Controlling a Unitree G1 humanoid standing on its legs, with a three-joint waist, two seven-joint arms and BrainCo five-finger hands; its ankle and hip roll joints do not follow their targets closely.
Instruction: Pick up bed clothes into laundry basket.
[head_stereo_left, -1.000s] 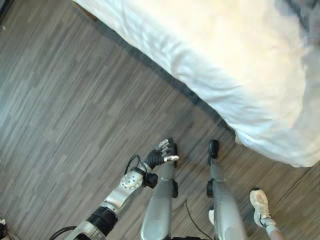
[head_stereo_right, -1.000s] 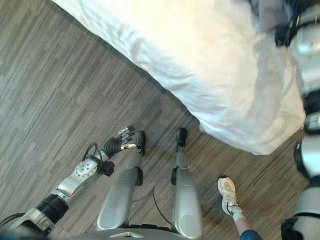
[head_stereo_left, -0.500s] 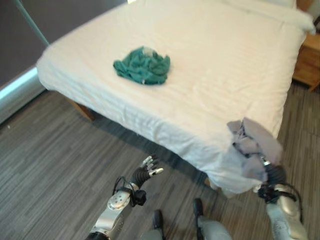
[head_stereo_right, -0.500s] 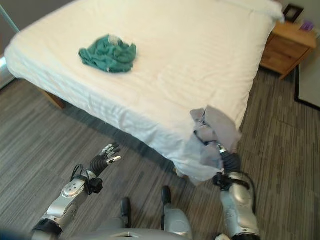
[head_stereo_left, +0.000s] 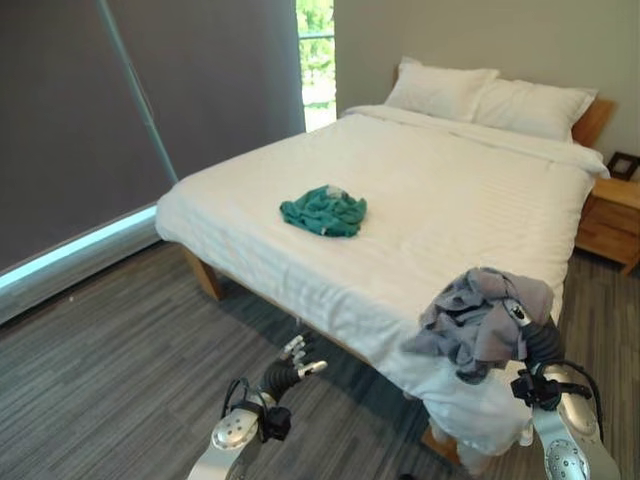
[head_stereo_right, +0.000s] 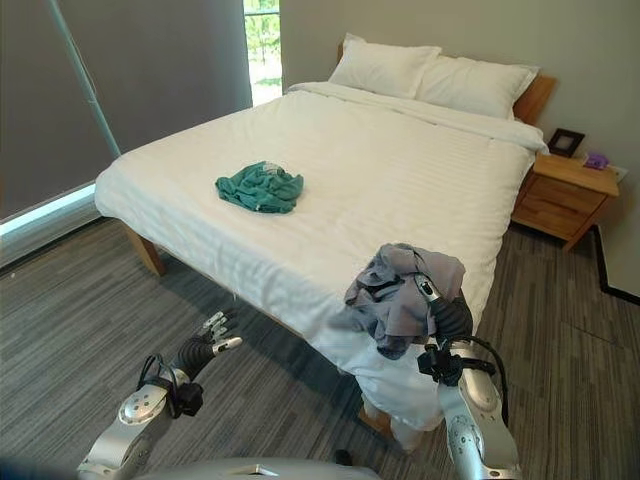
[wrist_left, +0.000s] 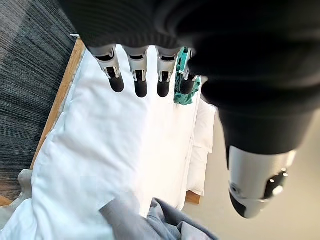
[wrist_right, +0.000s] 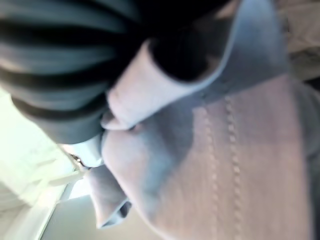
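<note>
Grey bundle (head_stereo_right: 400, 295) bunched in the right hand (head_stereo_right: 447, 318), fingers curled into it, at five o'clock over the bed (head_stereo_right: 400, 180) corner — loose folds dangle, could slip. Teal garment (head_stereo_right: 260, 187) waits at eleven; left hand (head_stereo_right: 205, 345) open, empty.

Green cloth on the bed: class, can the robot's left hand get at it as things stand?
Probably not yet. The left hand is open and free, low over the floor beside the bed. The green cloth lies well in from the bed's edge, though nothing blocks the way.
</note>
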